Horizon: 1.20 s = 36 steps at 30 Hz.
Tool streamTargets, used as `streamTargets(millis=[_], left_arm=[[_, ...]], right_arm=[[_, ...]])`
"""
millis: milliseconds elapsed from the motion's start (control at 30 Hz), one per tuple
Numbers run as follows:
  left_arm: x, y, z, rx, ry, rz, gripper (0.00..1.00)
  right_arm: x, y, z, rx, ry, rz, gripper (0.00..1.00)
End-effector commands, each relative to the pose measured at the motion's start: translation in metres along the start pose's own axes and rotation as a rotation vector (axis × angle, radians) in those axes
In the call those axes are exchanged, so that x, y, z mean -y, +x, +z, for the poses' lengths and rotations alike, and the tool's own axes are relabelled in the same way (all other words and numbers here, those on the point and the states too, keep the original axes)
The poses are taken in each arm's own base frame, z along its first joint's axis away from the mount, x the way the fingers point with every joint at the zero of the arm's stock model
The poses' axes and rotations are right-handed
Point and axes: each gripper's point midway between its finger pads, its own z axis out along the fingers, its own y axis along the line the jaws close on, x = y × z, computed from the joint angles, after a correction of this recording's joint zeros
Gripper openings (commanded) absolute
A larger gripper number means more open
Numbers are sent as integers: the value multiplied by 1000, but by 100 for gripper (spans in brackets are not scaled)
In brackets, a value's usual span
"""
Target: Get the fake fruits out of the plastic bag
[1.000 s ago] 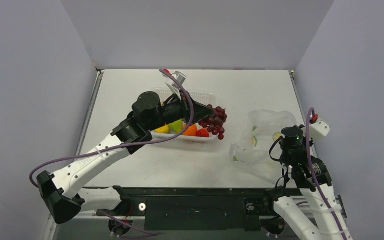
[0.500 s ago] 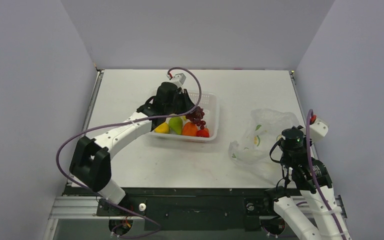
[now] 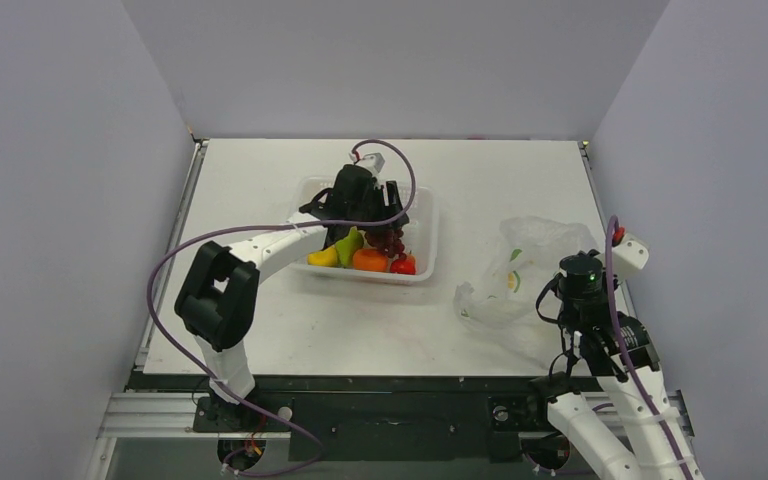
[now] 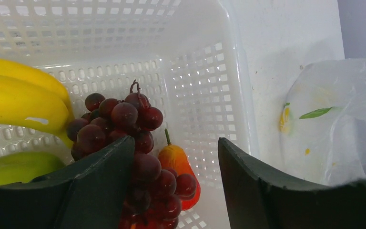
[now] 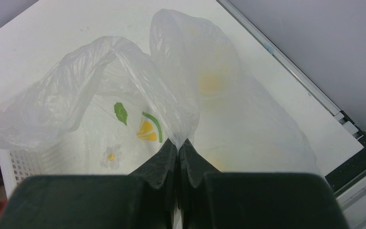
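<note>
The fake fruits lie in a white perforated basket [image 3: 430,215]: a yellow banana [image 4: 14,95], a green pear [image 3: 348,243], an orange [image 3: 370,260], a small red fruit [image 3: 404,265] and the dark grape bunch [image 4: 124,124]. My left gripper [image 4: 176,157] hangs over the basket, open. The grapes rest against its left finger and are not clamped. The clear plastic bag [image 3: 520,270] lies crumpled on the table to the right, and I see no fruit in it. My right gripper [image 5: 177,143] is shut on a pinched fold of the bag [image 5: 124,95].
The basket wall [image 4: 200,86] stands just past the left fingertips. The table's right edge and a metal rail [image 5: 286,62] run close behind the bag. Grey walls enclose the table on three sides.
The left arm carried the grape bunch from right of the basket to over it, then its jaws opened and the grapes came to rest among the other fruits. The right arm stayed put.
</note>
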Motion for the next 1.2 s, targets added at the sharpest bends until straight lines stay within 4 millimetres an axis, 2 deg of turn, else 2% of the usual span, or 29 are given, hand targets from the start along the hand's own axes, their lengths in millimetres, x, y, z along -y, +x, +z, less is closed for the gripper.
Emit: streamTargets(millis=[0,67,200,333,400,533,767,967,1000,1033,1100,1133,1167], left_arm=[[27,-45,-14,119,65,76,64],[31,-49,-23,131,76,89,67],[45,-65,-54,184,119,108,70],[56,-83,-96,255,156,134,74],[61,-92,-124,295,171,151,74],[52,-93,-161,323,145,172,74],[8,-71,-216,385,8,167,75],[-13,-61,-281,533,-49,129,77],[-12,-59,-299,576,-36,120,79],[-16,-57,-306,589,-48,114,80],[-13,-56,-344,669,-25,113,83],[-16,-51,-350,665,-37,119,83],[-14,-53,-369,704,-30,121,84]], right_arm=[[-5,-1,4,4,-14,-5,0],[-7,1,4,-4,-21,-9,0],[-13,5,4,-28,-46,-13,0],[-18,7,3,-43,-74,-7,0],[-19,7,2,-44,-79,-2,0],[-22,6,0,-50,-98,1,0],[-27,8,-1,-64,-124,-5,0],[-39,4,-1,-69,-177,-38,0],[-42,0,-1,-58,-184,-33,0],[-43,-3,1,-52,-174,-40,0],[-46,-19,3,-14,-152,-37,0],[-45,-24,4,-2,-137,-39,0],[-43,-36,7,28,-95,-43,0]])
